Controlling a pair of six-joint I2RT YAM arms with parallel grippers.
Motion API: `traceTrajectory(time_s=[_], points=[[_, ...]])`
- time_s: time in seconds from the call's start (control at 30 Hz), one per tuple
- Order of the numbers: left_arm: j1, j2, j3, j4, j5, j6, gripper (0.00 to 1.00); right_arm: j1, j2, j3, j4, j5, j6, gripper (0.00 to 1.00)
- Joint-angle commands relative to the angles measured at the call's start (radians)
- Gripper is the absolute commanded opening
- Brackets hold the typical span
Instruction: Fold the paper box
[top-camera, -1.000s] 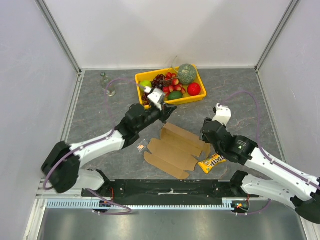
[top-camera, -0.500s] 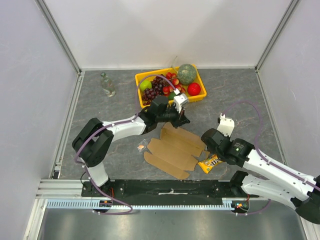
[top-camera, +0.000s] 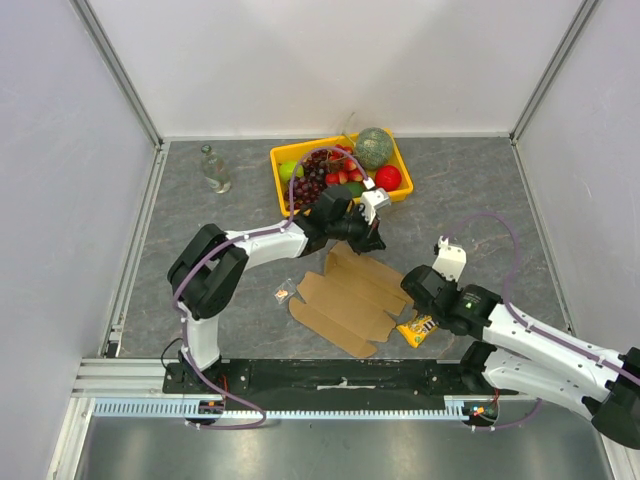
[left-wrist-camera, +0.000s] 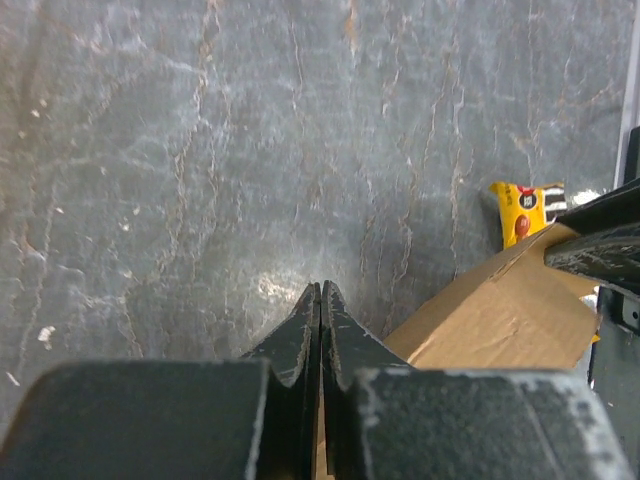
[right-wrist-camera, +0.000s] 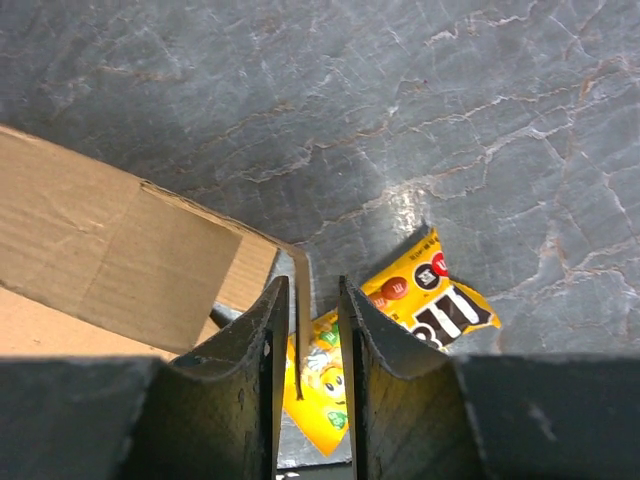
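The paper box lies as a flat brown cardboard sheet on the grey table, between my two arms. My left gripper reaches to its far edge. In the left wrist view the fingers are pressed together, with a tan sliver of the box between them. My right gripper is at the box's right end. Its jaws straddle a thin raised flap of the box. The flap stands on edge near the left finger, with a gap to the right one.
A yellow candy packet lies under the right gripper, also seen in the wrist views. A yellow fruit tray stands at the back, just behind the left gripper. A small bottle stands back left, and a tiny wrapper lies left of the box.
My left arm swung right from the tray's front to the box's far edge and its jaws stayed closed. The right gripper dropped toward the box's right flap and its jaws narrowed.
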Motion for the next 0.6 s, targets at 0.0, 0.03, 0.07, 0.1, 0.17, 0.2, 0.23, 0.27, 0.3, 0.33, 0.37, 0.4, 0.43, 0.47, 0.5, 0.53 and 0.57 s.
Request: traceTrajectory(time_s=[0.0,0.03,0.07,0.1,0.17,0.2,0.23,0.27,0.3,0.33,0.37,0.4,0.43,0.47,0.5,0.53,0.57], points=[[0.003,0.026,0.04,-0.037,0.045,0.042,0.02,-0.003,0.001,-0.01,0.089,0.006,-0.018,0.31],[0.001,0.032,0.046,-0.045,0.047,0.042,0.02,-0.003,0.001,-0.012,0.095,0.0,-0.019,0.28],[0.001,0.036,0.049,-0.053,0.051,0.043,0.02,-0.003,0.001,-0.015,0.101,0.0,-0.022,0.26],[0.001,0.041,0.052,-0.06,0.054,0.069,0.02,-0.003,0.001,-0.016,0.104,0.0,-0.022,0.23],[0.0,0.043,0.051,-0.071,0.056,0.072,0.02,-0.003,0.001,-0.022,0.114,-0.002,-0.033,0.18],[0.003,0.042,0.046,-0.074,0.054,0.074,0.02,-0.003,0.001,-0.029,0.13,-0.004,-0.044,0.15],[0.0,0.041,0.039,-0.076,0.053,0.074,0.02,-0.003,-0.002,-0.035,0.141,-0.002,-0.054,0.13],[0.004,0.036,0.033,-0.077,0.045,0.075,0.02,-0.003,-0.001,-0.038,0.15,0.001,-0.071,0.11],[0.004,0.03,0.023,-0.079,0.039,0.074,0.02,-0.003,-0.004,-0.042,0.161,0.012,-0.082,0.08],[0.006,0.026,0.014,-0.082,0.033,0.074,0.02,-0.003,-0.003,-0.045,0.172,0.024,-0.09,0.07],[0.01,0.02,0.006,-0.083,0.027,0.075,0.02,-0.003,-0.001,-0.047,0.18,0.038,-0.102,0.05],[0.013,0.012,-0.004,-0.085,0.021,0.069,0.02,-0.003,0.001,-0.047,0.193,0.05,-0.119,0.03],[0.019,0.004,-0.013,-0.085,0.013,0.066,0.02,-0.001,0.002,-0.047,0.204,0.065,-0.133,0.02],[0.026,-0.003,-0.026,-0.085,0.007,0.062,0.02,-0.003,0.005,-0.045,0.219,0.078,-0.153,0.0],[0.033,-0.014,-0.036,-0.085,-0.001,0.057,0.02,-0.003,0.008,-0.044,0.236,0.091,-0.177,0.0],[0.042,-0.025,-0.047,-0.085,-0.005,0.054,0.02,-0.003,0.011,-0.042,0.255,0.105,-0.206,0.0],[0.05,-0.039,-0.059,-0.083,-0.013,0.054,0.02,-0.003,0.017,-0.038,0.276,0.114,-0.243,0.0]])
